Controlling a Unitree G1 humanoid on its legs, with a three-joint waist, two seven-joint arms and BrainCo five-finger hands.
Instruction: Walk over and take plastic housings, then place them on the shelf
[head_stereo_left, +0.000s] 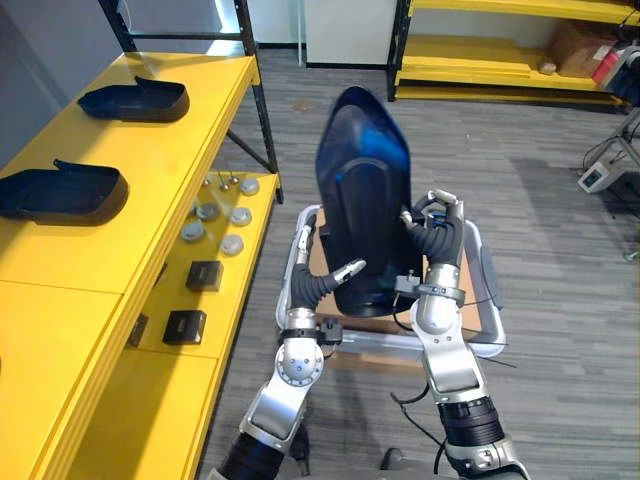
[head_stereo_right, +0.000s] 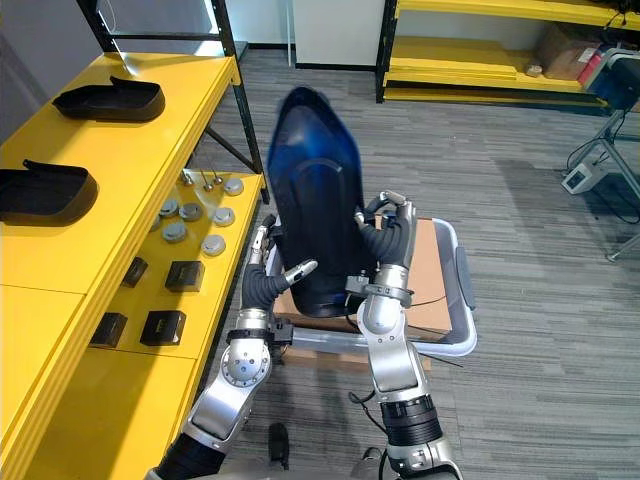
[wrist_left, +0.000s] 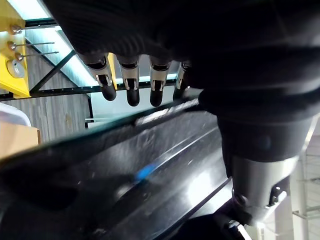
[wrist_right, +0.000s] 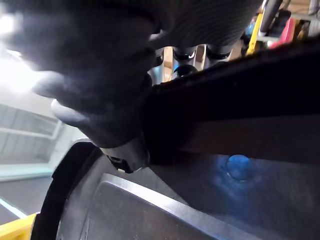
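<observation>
I hold a large dark plastic housing (head_stereo_left: 362, 190) upright in my right hand, above a light grey cart (head_stereo_left: 487, 300). My left hand (head_stereo_left: 312, 288) is open at its lower left edge, with fingers (wrist_left: 131, 85) behind the rim and the thumb lying on the front. My right hand (head_stereo_left: 437, 245) is curled round the right edge. In the right wrist view the housing's inner wall (wrist_right: 240, 175) shows very close. Two more dark housings (head_stereo_left: 135, 100) (head_stereo_left: 60, 192) lie on the top of the yellow shelf (head_stereo_left: 150, 170) to my left.
The shelf's lower level carries several round metal pieces (head_stereo_left: 215, 220) and small black boxes (head_stereo_left: 203, 275). A cardboard sheet (head_stereo_right: 425, 270) lies in the cart. Yellow racks (head_stereo_left: 500, 60) stand at the back right, and a small white device (head_stereo_left: 600, 175) sits on the grey floor.
</observation>
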